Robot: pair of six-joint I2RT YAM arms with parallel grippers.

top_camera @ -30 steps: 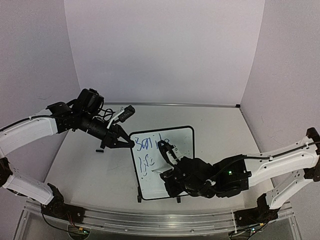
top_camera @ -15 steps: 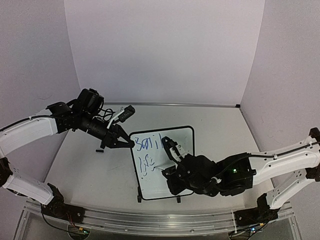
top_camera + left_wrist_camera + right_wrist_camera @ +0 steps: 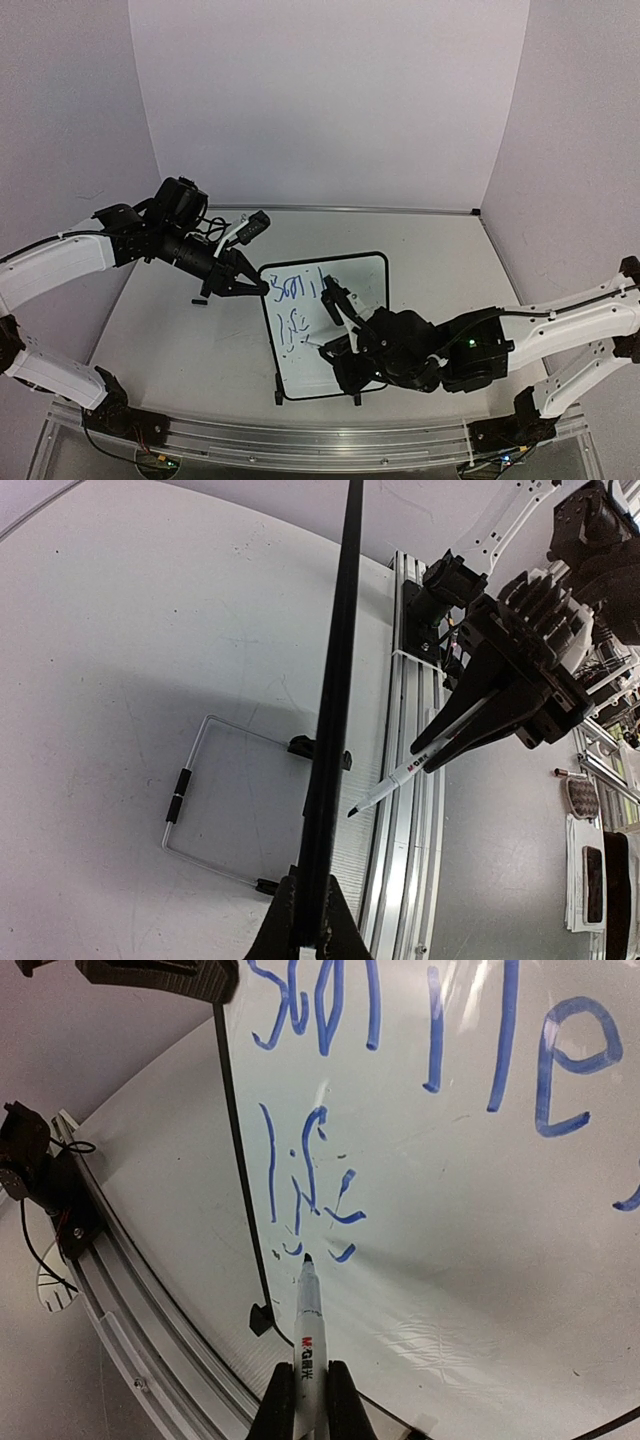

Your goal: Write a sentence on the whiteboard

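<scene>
The whiteboard (image 3: 365,280) stands tilted on the table, black-framed. It carries the sentence (image 3: 298,290) in blue, two lines reading roughly "smile" and "life". My left gripper (image 3: 255,286) is shut on the board's upper left frame edge; the left wrist view shows the frame (image 3: 335,680) edge-on between its jaws (image 3: 312,920). My right gripper (image 3: 340,352) is shut on a white marker (image 3: 308,1330). The marker's tip (image 3: 307,1258) sits just below "life" (image 3: 305,1175). From the left wrist the marker (image 3: 400,778) is almost at the board, with a thin gap.
A small black piece (image 3: 198,299) lies on the table left of the board. A wire stand (image 3: 185,800) lies behind the board. The aluminium rail (image 3: 300,440) runs along the near edge. White walls close in the back and both sides.
My right gripper with the marker has shifted slightly over the board's lower left, near the second line. The left arm and the board have not moved.
</scene>
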